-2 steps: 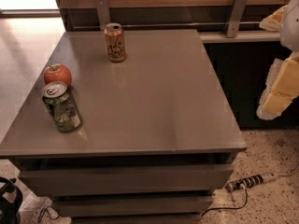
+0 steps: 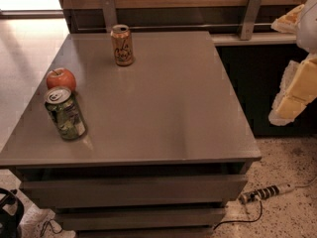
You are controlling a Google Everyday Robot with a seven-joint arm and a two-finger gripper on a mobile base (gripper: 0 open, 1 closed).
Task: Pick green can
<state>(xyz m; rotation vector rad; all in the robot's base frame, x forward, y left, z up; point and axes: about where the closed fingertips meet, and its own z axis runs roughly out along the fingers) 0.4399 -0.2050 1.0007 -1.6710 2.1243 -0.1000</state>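
Observation:
The green can (image 2: 65, 114) stands upright near the front left of the grey table (image 2: 168, 108); it has a mottled green-and-white label and a silver top with a pull tab. My gripper (image 2: 293, 56) is at the far right of the view, beyond the table's right edge and far from the can. Its pale yellow fingers (image 2: 297, 90) stand apart with nothing between them.
A red apple (image 2: 61, 79) sits just behind the green can, almost touching it. An orange-tan can (image 2: 122, 45) stands at the back of the table. A wooden wall panel with metal brackets runs behind. A power strip (image 2: 265, 192) and cable lie on the floor at the front right.

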